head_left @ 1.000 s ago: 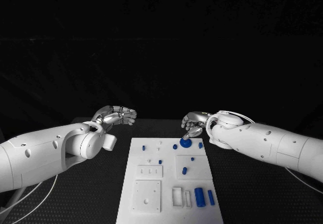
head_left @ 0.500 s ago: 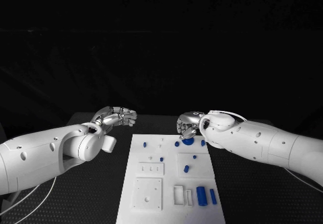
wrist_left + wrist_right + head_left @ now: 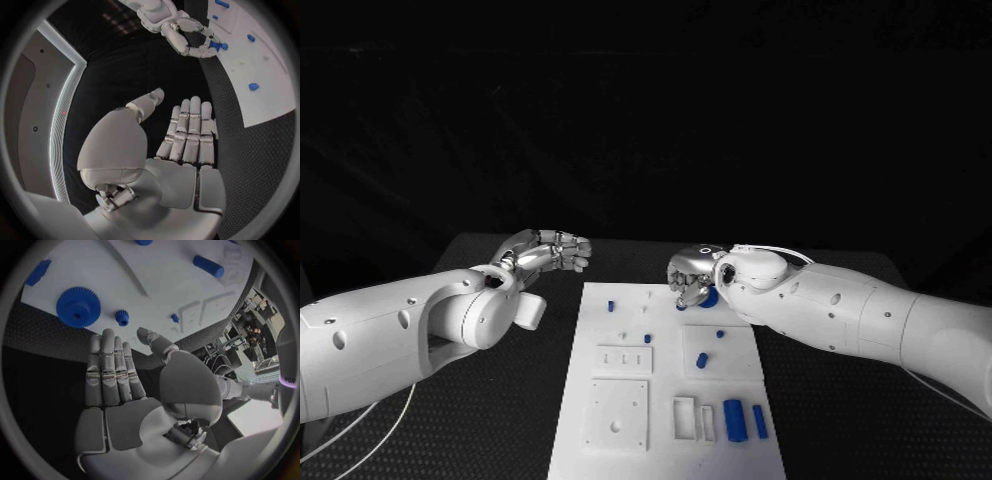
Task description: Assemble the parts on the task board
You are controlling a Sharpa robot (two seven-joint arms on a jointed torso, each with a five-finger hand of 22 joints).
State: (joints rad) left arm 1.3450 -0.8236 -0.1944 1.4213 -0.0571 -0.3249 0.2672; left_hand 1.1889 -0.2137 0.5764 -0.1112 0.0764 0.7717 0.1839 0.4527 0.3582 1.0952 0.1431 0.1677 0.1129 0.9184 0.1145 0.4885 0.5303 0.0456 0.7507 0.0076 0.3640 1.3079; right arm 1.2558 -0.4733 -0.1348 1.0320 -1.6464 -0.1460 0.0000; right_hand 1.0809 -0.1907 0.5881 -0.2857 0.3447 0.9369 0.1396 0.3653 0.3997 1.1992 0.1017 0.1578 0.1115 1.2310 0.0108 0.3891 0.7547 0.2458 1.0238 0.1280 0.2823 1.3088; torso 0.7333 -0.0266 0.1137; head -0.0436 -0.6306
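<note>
Right hand [image 3: 692,277] sits just right of centre in the head view, over the far end of the task board [image 3: 632,440]. Its wrist view shows the fingers [image 3: 109,370] straight and side by side, thumb apart, palm bare — nothing held. Just beyond the fingertips there lies a blue gear [image 3: 78,306], flat on the board near its edge; in the head view that gear [image 3: 710,298] peeks out from under the hand, and I cannot tell whether they touch. A small blue peg [image 3: 122,317] stands just beside the gear.

Left hand [image 3: 548,249] is left of centre in the head view, over the black table [image 3: 473,420], apart from the board's far left corner. Its wrist view shows the fingers [image 3: 187,130] extended together, thumb out to one side, holding nothing.

Further out — scattered blue parts on the board: a small one [image 3: 610,306] near the far left, two [image 3: 702,360] mid-right, and a blue cylinder [image 3: 734,414] with a slimmer blue rod [image 3: 760,421] beside it at lower right of the head view.
</note>
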